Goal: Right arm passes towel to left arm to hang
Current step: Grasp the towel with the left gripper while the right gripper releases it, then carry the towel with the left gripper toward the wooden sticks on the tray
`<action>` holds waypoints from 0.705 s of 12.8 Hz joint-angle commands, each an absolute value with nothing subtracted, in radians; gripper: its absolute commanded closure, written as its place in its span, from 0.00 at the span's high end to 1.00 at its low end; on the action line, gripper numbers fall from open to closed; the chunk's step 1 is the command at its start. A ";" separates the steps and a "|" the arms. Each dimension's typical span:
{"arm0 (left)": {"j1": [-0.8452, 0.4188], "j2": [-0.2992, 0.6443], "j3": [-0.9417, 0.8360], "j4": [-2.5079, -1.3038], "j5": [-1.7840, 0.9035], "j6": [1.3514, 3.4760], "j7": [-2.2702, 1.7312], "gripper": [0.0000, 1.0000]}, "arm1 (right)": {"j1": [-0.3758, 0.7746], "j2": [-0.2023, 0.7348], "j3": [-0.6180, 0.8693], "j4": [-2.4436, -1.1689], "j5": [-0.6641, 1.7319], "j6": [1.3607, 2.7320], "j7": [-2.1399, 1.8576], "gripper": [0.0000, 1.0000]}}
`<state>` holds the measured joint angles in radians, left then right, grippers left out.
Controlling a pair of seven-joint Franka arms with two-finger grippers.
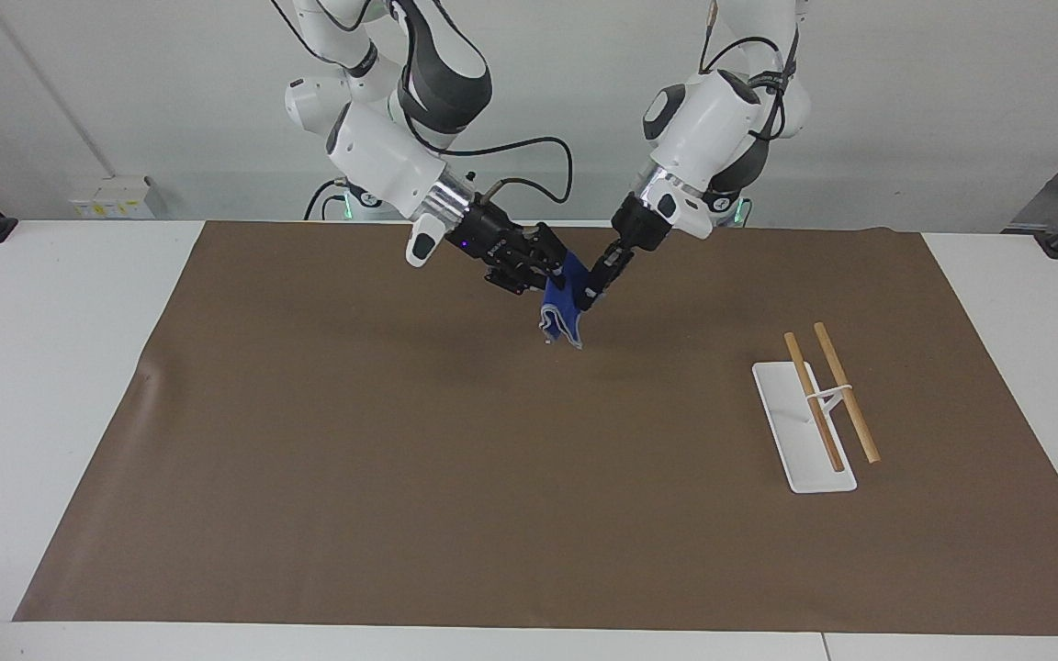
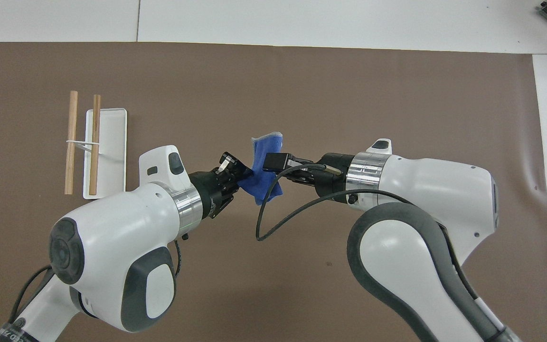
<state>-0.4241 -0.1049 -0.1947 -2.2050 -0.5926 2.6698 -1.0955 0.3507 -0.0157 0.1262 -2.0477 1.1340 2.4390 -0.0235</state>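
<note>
Above the brown mat [image 1: 400, 459] on the desk [image 1: 42, 367], one blue towel [image 1: 564, 312] hangs between two hands. Right hand [image 1: 555, 271] grips it; left hand [image 1: 590, 292] touches it, grip state unclear. One rack [image 1: 791, 431] with two wooden rods [image 1: 846, 390] stands toward the left arm's end.

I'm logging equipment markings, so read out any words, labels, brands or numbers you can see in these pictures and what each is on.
None can be read.
Left arm, lowest link: white lettering, cut off and too small to read.
Wall box: yellow stickers, too small to read.
</note>
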 commanded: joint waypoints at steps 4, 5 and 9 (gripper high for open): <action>-0.407 -0.126 -0.190 -2.210 -0.611 2.632 -0.966 0.00 | 0.339 -0.037 0.132 -2.052 1.078 2.453 -0.011 1.00; -0.407 -0.126 -0.192 -2.210 -0.611 2.631 -0.968 0.00 | 0.339 -0.037 0.132 -2.052 1.078 2.453 -0.011 1.00; -0.403 -0.124 -0.186 -2.210 -0.611 2.634 -0.963 0.00 | 0.334 -0.040 0.127 -2.054 1.045 2.453 -0.011 1.00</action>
